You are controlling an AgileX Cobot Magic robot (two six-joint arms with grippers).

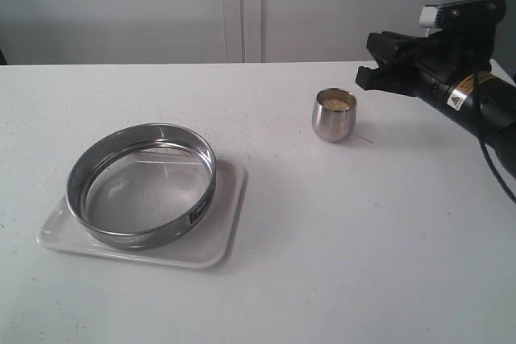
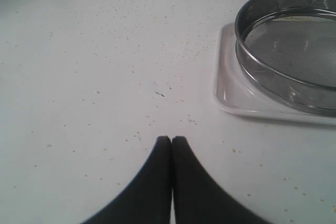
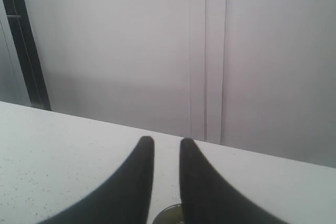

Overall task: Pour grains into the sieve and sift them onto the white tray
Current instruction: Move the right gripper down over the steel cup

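Observation:
The sieve (image 1: 141, 183) is a round steel-rimmed ring with bare mesh, standing on the white tray (image 1: 222, 235) at the front left. Beige grains (image 1: 335, 104) fill a small steel cup (image 1: 334, 117) further back on the right. My right gripper (image 1: 367, 60) hovers just right of and above the cup, open with nothing between its fingers. The right wrist view shows that gripper (image 3: 166, 141) with the cup's rim (image 3: 170, 214) below it. My left gripper (image 2: 171, 139) is shut and empty over bare table, apart from the tray (image 2: 231, 95) and sieve (image 2: 294, 61). It is outside the exterior view.
Tiny stray granules (image 2: 157, 94) speckle the white tabletop near the left gripper. A pale wall with panel seams (image 1: 242, 6) runs behind the table's far edge. The right arm (image 1: 476, 102) reaches in from the right side.

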